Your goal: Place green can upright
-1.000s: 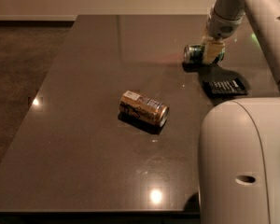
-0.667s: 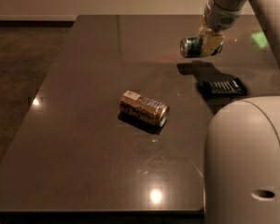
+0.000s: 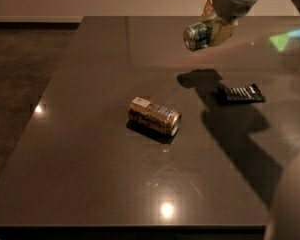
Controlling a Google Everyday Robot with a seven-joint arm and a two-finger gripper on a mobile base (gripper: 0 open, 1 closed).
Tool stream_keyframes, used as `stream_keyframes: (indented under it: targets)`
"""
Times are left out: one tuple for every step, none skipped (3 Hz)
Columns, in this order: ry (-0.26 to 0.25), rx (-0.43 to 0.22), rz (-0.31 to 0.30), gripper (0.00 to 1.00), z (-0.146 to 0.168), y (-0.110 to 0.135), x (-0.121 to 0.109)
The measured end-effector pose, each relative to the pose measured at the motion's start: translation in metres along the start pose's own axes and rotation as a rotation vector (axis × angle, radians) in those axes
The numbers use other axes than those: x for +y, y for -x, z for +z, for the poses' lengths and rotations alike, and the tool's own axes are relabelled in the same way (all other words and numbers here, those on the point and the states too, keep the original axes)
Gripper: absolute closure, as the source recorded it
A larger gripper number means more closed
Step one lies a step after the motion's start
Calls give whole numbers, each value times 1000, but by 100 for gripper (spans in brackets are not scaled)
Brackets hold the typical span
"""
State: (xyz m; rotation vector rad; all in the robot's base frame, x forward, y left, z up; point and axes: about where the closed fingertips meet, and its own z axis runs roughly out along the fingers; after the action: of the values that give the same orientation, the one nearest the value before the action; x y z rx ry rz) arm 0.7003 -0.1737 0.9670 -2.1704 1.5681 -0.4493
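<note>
The green can point(image 3: 197, 36) is held in the air above the far right part of the dark table point(image 3: 90, 149). It lies on its side, its silver end facing the camera and left. My gripper point(image 3: 217, 28) is shut on the green can, gripping it from the right, with pale fingers point(image 3: 224, 31) around its body. The can's shadow falls on the table below it.
A gold-brown can point(image 3: 154, 115) lies on its side near the table's middle. A flat black packet point(image 3: 241, 93) lies to the right of it. Only a sliver of my pale body point(image 3: 292, 194) shows at the right lower edge. The table's left edge drops to a dark floor.
The gripper has lifted the green can off the table and carried it up and slightly left. The gold-brown can and the black packet have not moved.
</note>
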Motion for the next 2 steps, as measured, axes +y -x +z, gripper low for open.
stream_keyframes:
  targets:
    - [-120,35,-158,100,-19,24,-2]
    - [-211,75,-280,100,-21,43,1]
